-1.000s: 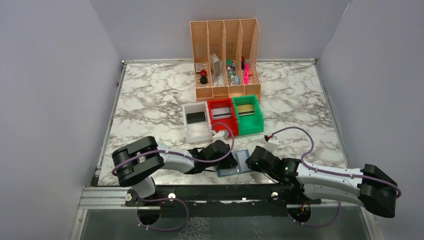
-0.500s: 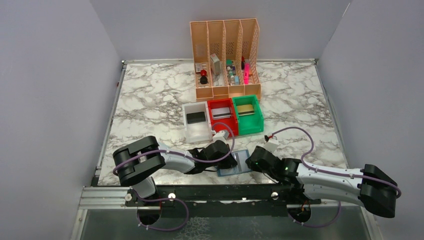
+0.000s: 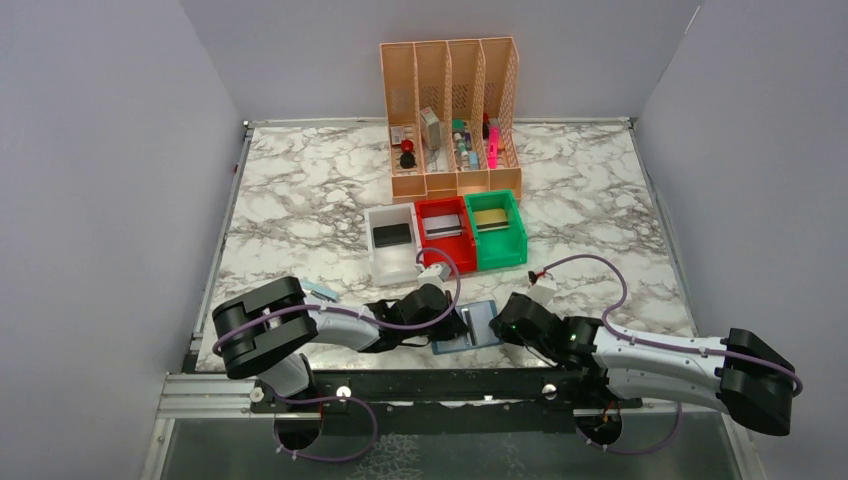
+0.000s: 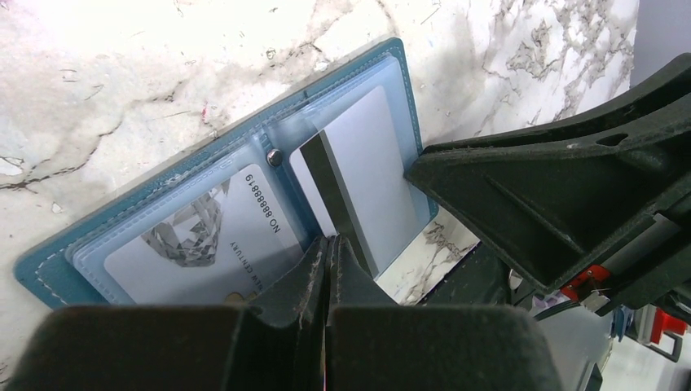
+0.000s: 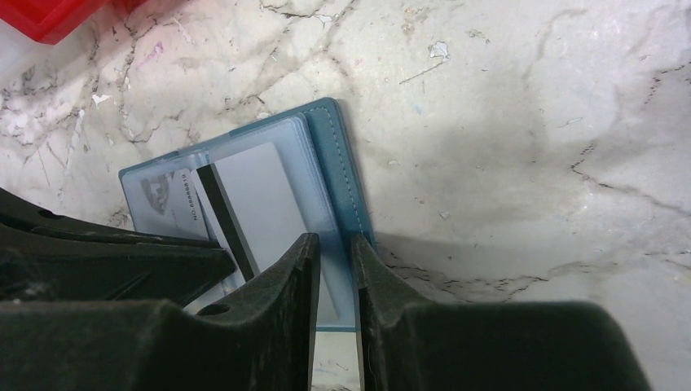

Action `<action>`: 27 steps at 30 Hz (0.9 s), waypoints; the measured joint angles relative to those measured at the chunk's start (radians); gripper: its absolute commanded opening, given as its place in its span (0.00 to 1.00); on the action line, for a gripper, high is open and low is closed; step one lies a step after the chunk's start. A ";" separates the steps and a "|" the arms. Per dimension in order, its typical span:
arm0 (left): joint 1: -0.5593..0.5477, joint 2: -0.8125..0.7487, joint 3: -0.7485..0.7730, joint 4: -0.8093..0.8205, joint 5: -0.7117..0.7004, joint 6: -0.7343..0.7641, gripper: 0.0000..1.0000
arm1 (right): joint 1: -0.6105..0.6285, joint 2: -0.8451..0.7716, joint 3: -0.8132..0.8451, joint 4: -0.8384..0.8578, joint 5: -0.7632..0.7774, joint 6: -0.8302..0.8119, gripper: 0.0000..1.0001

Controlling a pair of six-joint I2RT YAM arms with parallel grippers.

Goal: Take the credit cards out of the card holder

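At the lower centre of the left wrist view, the left gripper point(image 4: 327, 251) is closed. Its tips meet the striped long edge of the silvery-grey rectangular credit card point(image 4: 379, 175), but whether they grip it is unclear. The card lies up and right of the tips, long axis steep, on the open teal-blue folding card holder point(image 4: 49, 273). The right gripper point(image 5: 332, 254), jaws a slit apart, sits on the holder's right edge; I cannot tell whether it is pinching or pressing.

card holder point(image 3: 481, 321): open, lying flat | left claw point(image 3: 460, 327), right claw point(image 3: 501, 326): flanking it
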 measured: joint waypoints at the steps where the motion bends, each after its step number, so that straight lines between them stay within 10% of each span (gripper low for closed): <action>1: 0.000 -0.002 0.000 -0.002 0.000 0.002 0.00 | 0.000 0.000 0.000 0.000 0.000 0.000 0.26; 17: 0.000 -0.025 0.004 -0.028 0.005 0.039 0.00 | 0.000 -0.153 0.067 -0.060 -0.050 -0.161 0.29; 27: 0.000 -0.025 0.026 -0.060 0.011 0.056 0.08 | 0.000 0.054 0.089 -0.051 -0.074 -0.173 0.29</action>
